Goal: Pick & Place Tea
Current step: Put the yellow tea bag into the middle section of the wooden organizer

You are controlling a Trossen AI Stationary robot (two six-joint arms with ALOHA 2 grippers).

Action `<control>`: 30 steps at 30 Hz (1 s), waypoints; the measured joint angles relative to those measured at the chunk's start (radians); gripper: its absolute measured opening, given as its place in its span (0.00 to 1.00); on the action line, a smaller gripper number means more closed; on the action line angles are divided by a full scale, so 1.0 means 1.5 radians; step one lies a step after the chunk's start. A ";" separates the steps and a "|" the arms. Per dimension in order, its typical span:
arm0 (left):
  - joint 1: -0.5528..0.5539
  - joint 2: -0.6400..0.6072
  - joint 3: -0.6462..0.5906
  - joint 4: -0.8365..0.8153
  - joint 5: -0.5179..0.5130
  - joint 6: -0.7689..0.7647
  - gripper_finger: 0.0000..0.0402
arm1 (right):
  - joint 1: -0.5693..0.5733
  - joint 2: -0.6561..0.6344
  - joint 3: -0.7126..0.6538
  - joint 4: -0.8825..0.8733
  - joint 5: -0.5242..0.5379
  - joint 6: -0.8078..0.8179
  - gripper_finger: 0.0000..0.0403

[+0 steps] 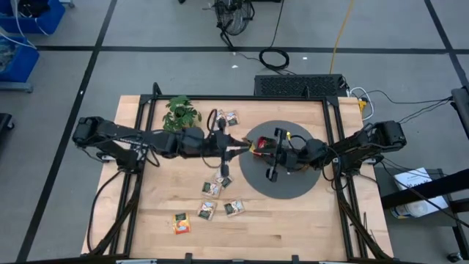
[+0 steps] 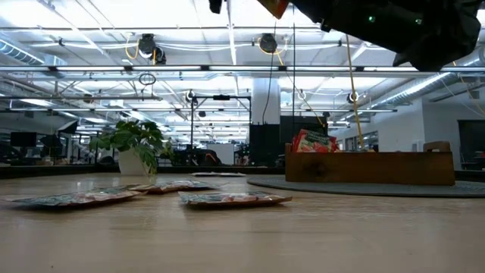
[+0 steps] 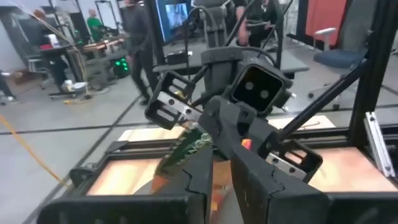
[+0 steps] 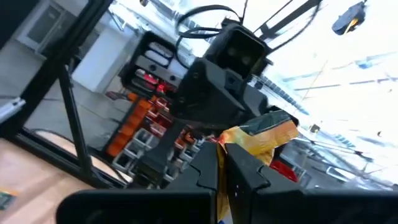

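Above tray [image 1: 282, 160] | right gripper pinches one sachet [image 1: 258, 149], left still part open | left [image 1: 246, 149] | right [image 1: 261, 151]

Both arms stretched inward above mid-table, left gripper [image 1: 240, 150] and right gripper [image 1: 258, 149] nearly tip to tip, each with fingers close together, wrists raised.

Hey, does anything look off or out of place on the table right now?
Yes. Both grippers meet in mid-air above the grey mat, left gripper still part open and right gripper pinching an orange-yellow sachet, which is bent between them. Several sachets lie scattered askew on the table, outside the wooden tray.
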 joint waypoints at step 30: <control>0.054 0.001 0.000 0.084 0.131 -0.147 0.69 | 0.083 -0.060 -0.020 -0.001 0.040 -0.129 0.01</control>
